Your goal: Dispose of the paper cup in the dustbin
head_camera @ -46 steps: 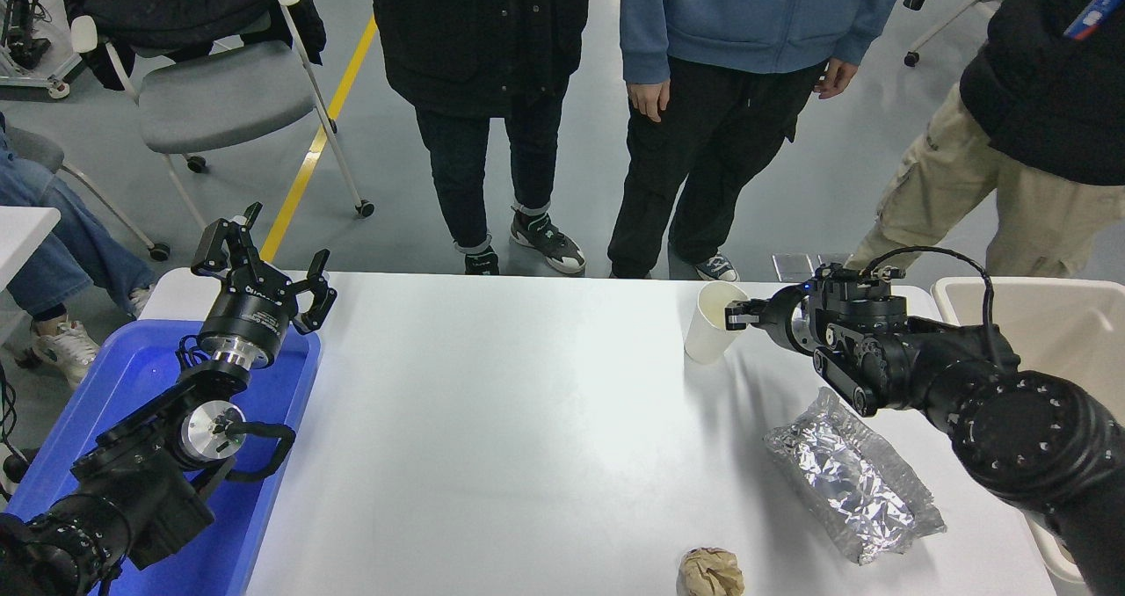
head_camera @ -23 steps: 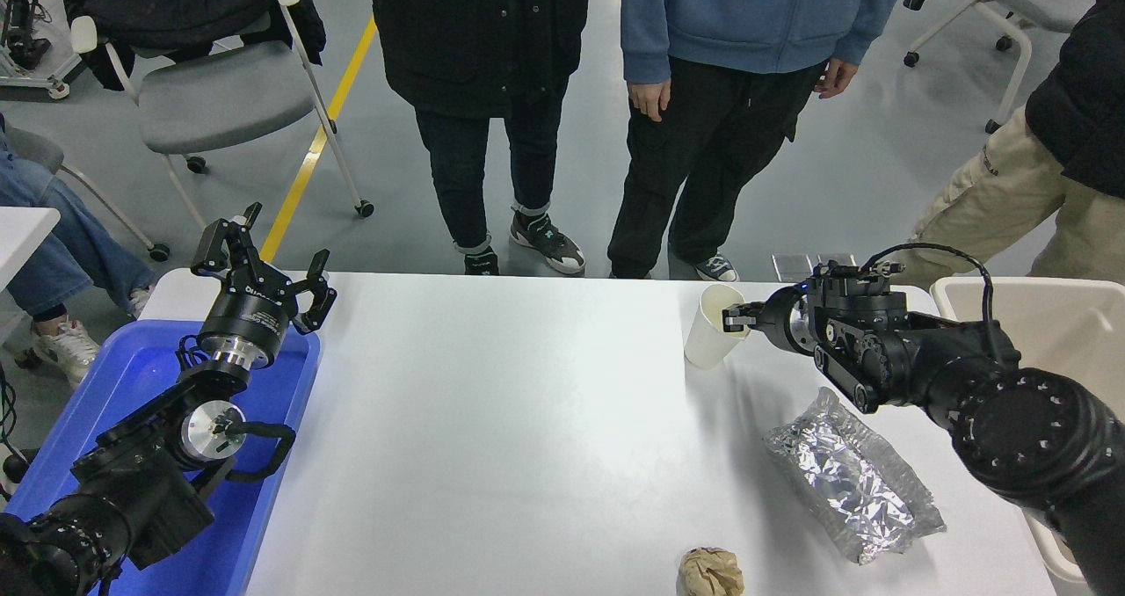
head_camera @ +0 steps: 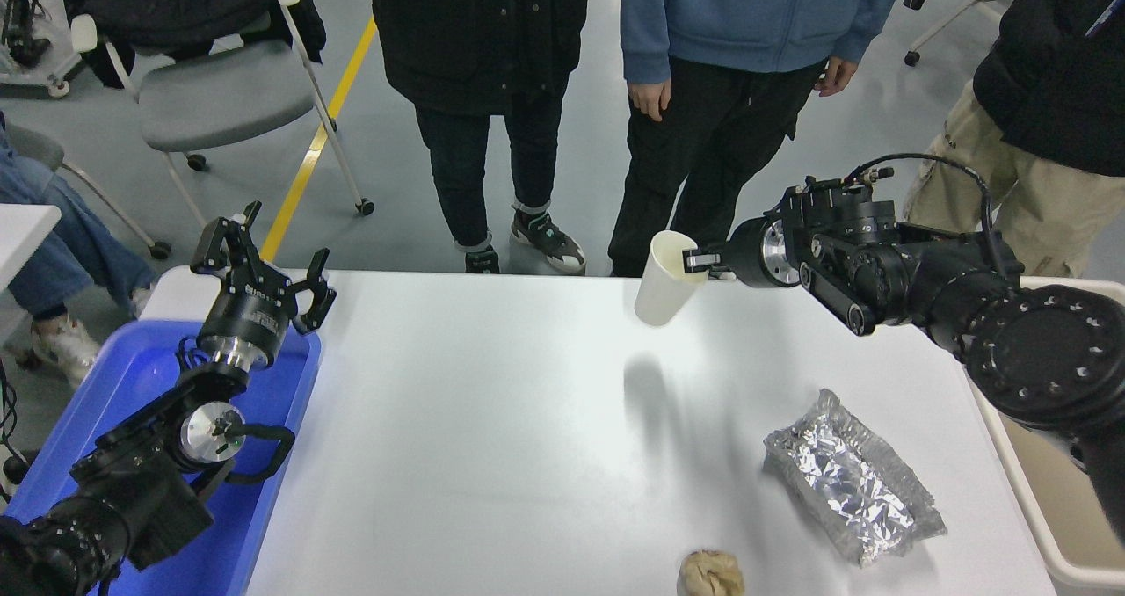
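Observation:
The white paper cup [head_camera: 664, 278] hangs upright in the air above the table's far edge, with its shadow on the tabletop below. My right gripper [head_camera: 694, 260] is shut on the cup's rim from the right side. The beige dustbin [head_camera: 1046, 526] stands at the right edge of the table, mostly hidden behind my right arm. My left gripper [head_camera: 262, 266] is parked open over the blue tray at the lower left.
A silver foil packet [head_camera: 851, 489] lies on the table's right front. A crumpled brown paper ball [head_camera: 710, 574] sits at the front edge. A blue tray [head_camera: 132, 385] stands at the left. Three people stand at the far side, and a grey chair [head_camera: 220, 86] stands at the back left.
My right gripper has lifted the paper cup off the table and moved it up and to the left. The left arm has not moved.

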